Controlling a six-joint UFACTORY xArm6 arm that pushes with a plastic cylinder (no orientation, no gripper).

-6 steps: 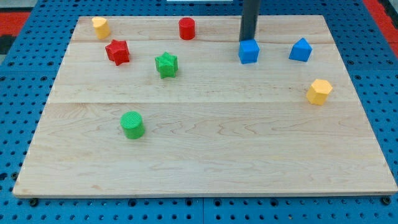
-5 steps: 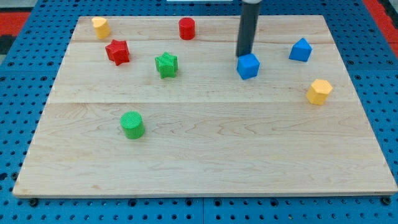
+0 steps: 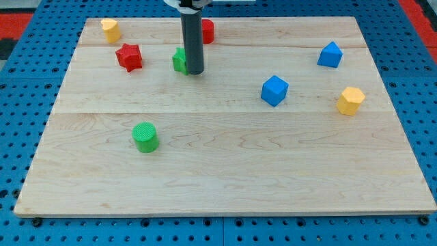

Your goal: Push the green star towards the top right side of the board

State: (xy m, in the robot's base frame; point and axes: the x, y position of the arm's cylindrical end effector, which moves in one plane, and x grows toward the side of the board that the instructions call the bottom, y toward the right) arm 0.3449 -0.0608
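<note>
The green star (image 3: 179, 60) lies in the upper left part of the wooden board (image 3: 225, 171), partly hidden behind my dark rod. My tip (image 3: 195, 71) rests on the board right against the star's right side. A red star (image 3: 128, 57) lies to the star's left. A red cylinder (image 3: 207, 31) stands just above and to the right of the rod.
A blue cube (image 3: 274, 90) lies right of centre. A blue block (image 3: 330, 54) and a yellow block (image 3: 350, 100) lie near the right edge. A yellow block (image 3: 109, 29) sits at the top left corner. A green cylinder (image 3: 145, 137) stands at lower left.
My rod moved from the blue cube leftward to the green star's right side. The blue cube was pushed down the board. The green star sits a little higher than before.
</note>
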